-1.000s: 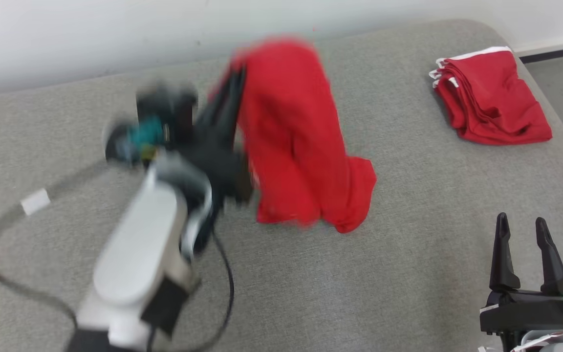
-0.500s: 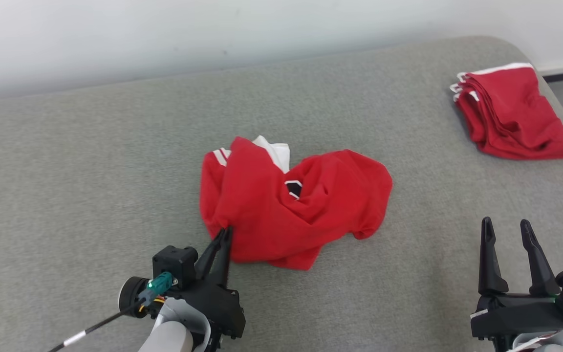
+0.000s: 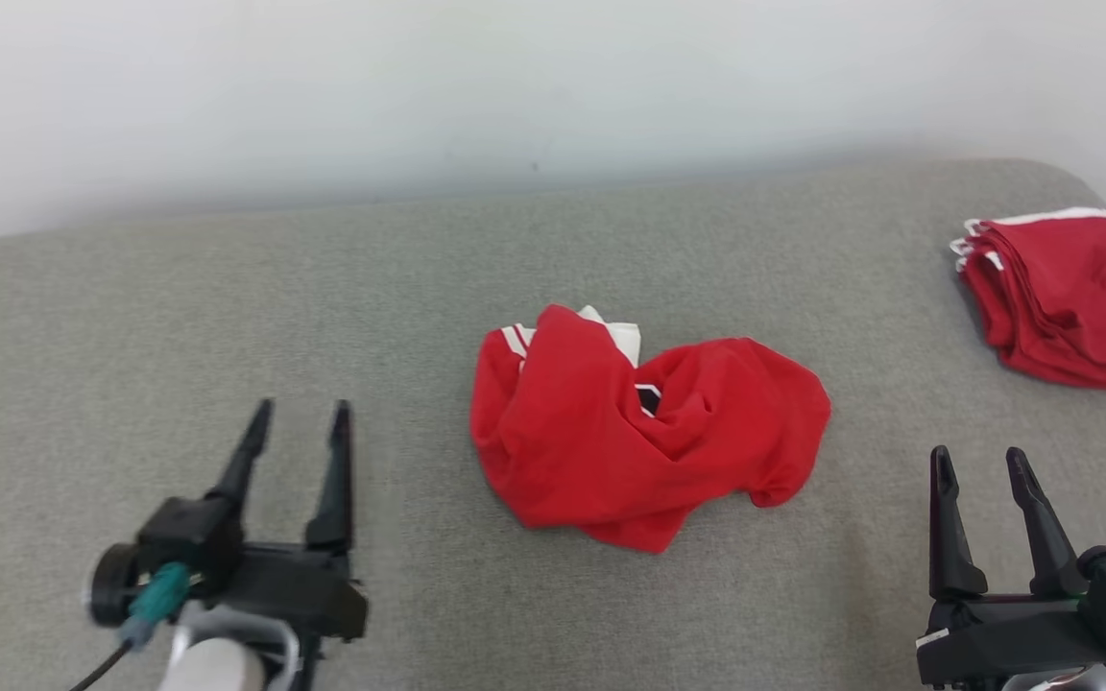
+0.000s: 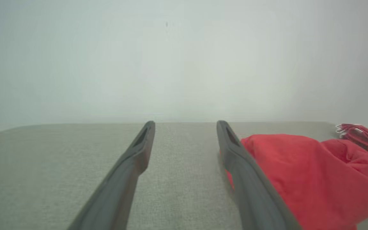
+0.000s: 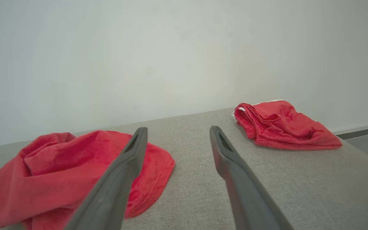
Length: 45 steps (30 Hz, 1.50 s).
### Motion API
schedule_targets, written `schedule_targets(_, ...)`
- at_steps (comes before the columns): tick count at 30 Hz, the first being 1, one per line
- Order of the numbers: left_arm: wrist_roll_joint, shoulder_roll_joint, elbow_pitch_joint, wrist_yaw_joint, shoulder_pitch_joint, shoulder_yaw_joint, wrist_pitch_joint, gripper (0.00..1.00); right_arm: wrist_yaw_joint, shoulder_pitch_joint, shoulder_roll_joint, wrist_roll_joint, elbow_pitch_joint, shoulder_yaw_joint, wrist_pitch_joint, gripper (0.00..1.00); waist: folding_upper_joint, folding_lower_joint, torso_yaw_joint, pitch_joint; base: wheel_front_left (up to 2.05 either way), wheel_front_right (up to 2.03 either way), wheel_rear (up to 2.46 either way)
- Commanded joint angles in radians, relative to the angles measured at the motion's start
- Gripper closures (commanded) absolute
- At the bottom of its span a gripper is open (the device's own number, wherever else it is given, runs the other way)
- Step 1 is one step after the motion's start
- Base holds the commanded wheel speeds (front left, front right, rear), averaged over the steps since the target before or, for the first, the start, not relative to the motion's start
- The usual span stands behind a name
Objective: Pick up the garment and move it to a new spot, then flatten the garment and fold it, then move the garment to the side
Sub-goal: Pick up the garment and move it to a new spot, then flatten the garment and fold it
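A crumpled red garment point(image 3: 644, 427) with white trim lies in a heap near the middle of the grey padded surface point(image 3: 227, 307). It also appears at the right in the left wrist view point(image 4: 305, 179) and at the lower left in the right wrist view point(image 5: 59, 169). My left gripper point(image 3: 299, 415) stands open at the lower left, well to the left of the heap, with nothing between its fingers. My right gripper point(image 3: 980, 461) rests open at the lower right, apart from the garment.
A folded pile of red garments point(image 3: 1062, 297) lies at the far right corner of the surface, seen too in the right wrist view point(image 5: 283, 126). A pale wall point(image 3: 515, 86) runs behind the surface. The rounded right edge drops to the floor.
My left gripper let go of the garment, opened and drew back to the left. The garment now lies still in a heap. The head camera has shifted.
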Motion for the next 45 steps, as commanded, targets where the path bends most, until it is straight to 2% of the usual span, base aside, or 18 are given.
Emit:
schedule_targets(1, 0.016, 0.013, -0.030, 0.007, 0.032, 0.025, -0.003, 0.00, -0.003, 0.006, -0.006, 0.002, -0.003, 0.003, -0.005, 0.00, 0.0001, 0.0001, 0.035, -0.031, 0.00, 0.00, 0.00)
schedule_targets(6, 0.044, 0.047, -0.159, 0.010, 0.149, 0.138, -0.004, 0.00, -0.003, 0.020, -0.010, 0.003, -0.002, 0.017, -0.005, 0.00, 0.0001, 0.0001, 0.058, -0.050, 0.00, 0.00, 0.00)
schedule_targets(15, 0.083, 0.009, -0.271, -0.026, 0.320, 0.226, -0.004, 0.00, -0.003, 0.046, -0.019, 0.007, -0.003, 0.026, 0.001, 0.00, 0.0001, 0.0001, 0.071, -0.058, 0.00, 0.00, 0.00)
schedule_targets(26, 0.130, -0.062, -0.265, -0.075, 0.370, 0.281, -0.004, 0.00, -0.003, 0.071, -0.002, 0.009, 0.008, 0.027, 0.002, 0.00, 0.0001, 0.0001, 0.074, -0.059, 0.00, 0.00, 0.00)
schedule_targets(45, 0.169, -0.099, -0.240, -0.113, 0.355, 0.324, -0.004, 0.00, -0.003, 0.062, -0.008, 0.021, 0.022, 0.021, 0.001, 0.00, 0.0001, 0.0001, 0.067, -0.050, 0.00, 0.00, 0.00)
